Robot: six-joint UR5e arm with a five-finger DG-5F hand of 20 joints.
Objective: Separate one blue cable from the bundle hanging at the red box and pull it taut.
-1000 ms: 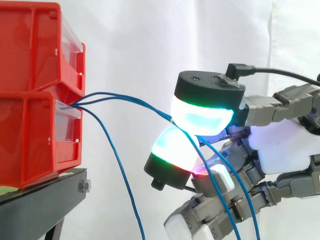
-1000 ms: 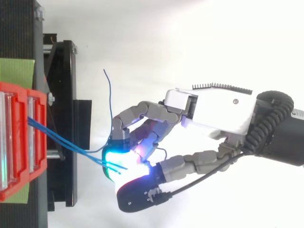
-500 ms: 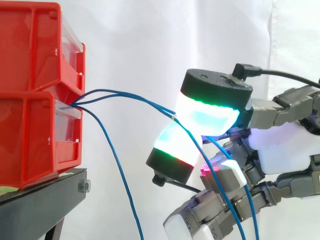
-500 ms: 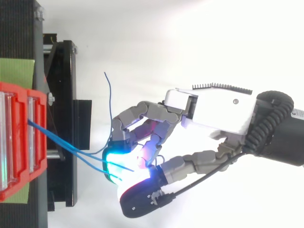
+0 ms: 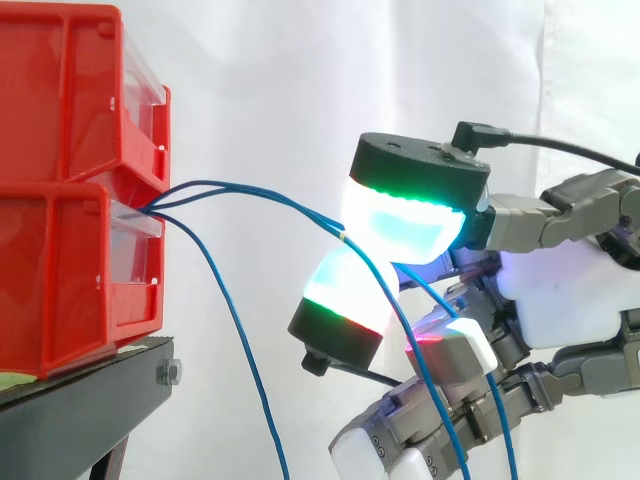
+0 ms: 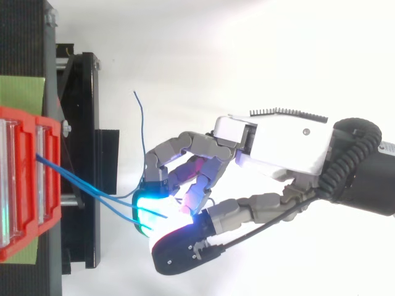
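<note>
Three thin blue cables come out of the gap between two stacked red bins (image 5: 70,260). Two of the cables (image 5: 260,195) run right in a shallow arc to my hand (image 5: 560,290). They pass between a large cyan-glowing pad (image 5: 405,220) above and a second glowing pad (image 5: 345,295) below, then drop down in front of the curled fingers. The hand is shut, pinching these two cables. The third cable (image 5: 240,340) hangs loose below them, clear of the hand. From above, the hand (image 6: 278,145) reaches in from the right and the cables (image 6: 86,185) slant from the bin (image 6: 24,185) to the pads.
The bins sit on a black stand (image 5: 90,400) at the left, with a green sheet (image 6: 21,92) beside them in the top view. A loose blue cable end (image 6: 143,123) curls up near the fingers. A white curtain hangs behind.
The upper pad had shifted right and a little up half a second ago. It is now back to the left over the lower pad. The cables stay between them.
</note>
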